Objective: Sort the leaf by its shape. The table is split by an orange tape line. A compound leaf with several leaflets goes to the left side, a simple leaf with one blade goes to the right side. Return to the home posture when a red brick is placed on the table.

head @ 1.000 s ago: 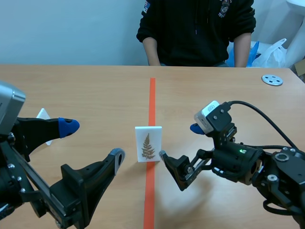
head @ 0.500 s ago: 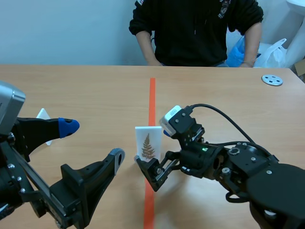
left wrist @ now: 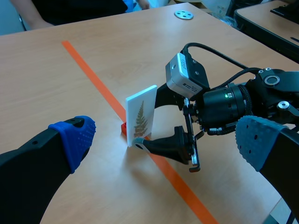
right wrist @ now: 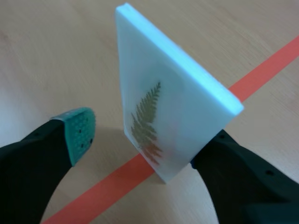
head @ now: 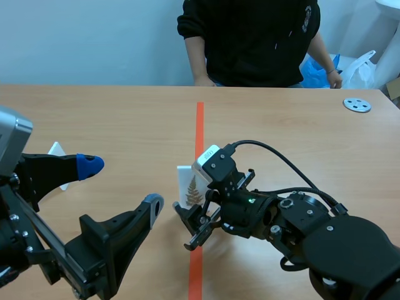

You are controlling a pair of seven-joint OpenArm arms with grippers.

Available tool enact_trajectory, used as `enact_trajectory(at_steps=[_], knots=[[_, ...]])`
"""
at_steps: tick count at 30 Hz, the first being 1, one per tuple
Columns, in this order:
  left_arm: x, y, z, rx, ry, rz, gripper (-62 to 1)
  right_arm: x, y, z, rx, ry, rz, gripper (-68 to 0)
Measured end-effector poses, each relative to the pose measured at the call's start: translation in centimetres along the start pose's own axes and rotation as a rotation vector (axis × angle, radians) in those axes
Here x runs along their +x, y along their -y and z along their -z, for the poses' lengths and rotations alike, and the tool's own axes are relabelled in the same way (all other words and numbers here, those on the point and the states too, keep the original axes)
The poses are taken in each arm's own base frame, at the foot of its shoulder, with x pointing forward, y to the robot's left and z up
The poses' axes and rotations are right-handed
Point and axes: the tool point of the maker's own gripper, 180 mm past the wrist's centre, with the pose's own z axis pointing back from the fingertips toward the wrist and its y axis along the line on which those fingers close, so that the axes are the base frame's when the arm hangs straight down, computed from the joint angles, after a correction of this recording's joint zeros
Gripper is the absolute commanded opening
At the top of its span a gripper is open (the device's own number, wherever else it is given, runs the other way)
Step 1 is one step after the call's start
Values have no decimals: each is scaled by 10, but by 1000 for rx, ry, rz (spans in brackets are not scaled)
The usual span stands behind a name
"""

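Observation:
A white card (head: 189,182) printed with a fern leaf of several leaflets stands upright on the orange tape line (head: 199,125). It shows again as the card (left wrist: 141,116), with a small red piece (left wrist: 124,129) at its foot. My right gripper (head: 197,205) straddles the card (right wrist: 177,112). Its green pad (right wrist: 79,132) stands a short gap off the printed face, and the other finger is against the back edge, so it is open. My left gripper (head: 122,184) hangs open at the near left, well apart from the card.
A person (head: 256,37) sits across the table with hands at the far edge. A small white object (head: 57,150) lies behind the left gripper. A metal disc (head: 357,104) rests at the far right, with plastic bags (head: 356,69) beyond the table.
My right arm has swung left from the right half to the card. Its fingers now straddle the card and have narrowed. The left arm has stayed still.

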Motion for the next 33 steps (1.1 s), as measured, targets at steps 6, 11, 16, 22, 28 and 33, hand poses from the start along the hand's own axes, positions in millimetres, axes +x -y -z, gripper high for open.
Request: enact_trajectory(at_steps=[6,11,16,22,28,33], knots=[[0,0,0,0,0,0,14,0,0,0,0,0,0,-494],[0,0,0,0,0,0,14,0,0,0,0,0,0,-617],[0,0,0,0,0,0,14,0,0,0,0,0,0,-643],[0,0,0,0,0,0,14,9,10,-5,-29,27,5,-642],[0,0,0,0,0,0,14,51,58,-35,-167,137,16,-642],[0,0,0,0,0,0,14,60,108,-74,-324,160,40,-642]])
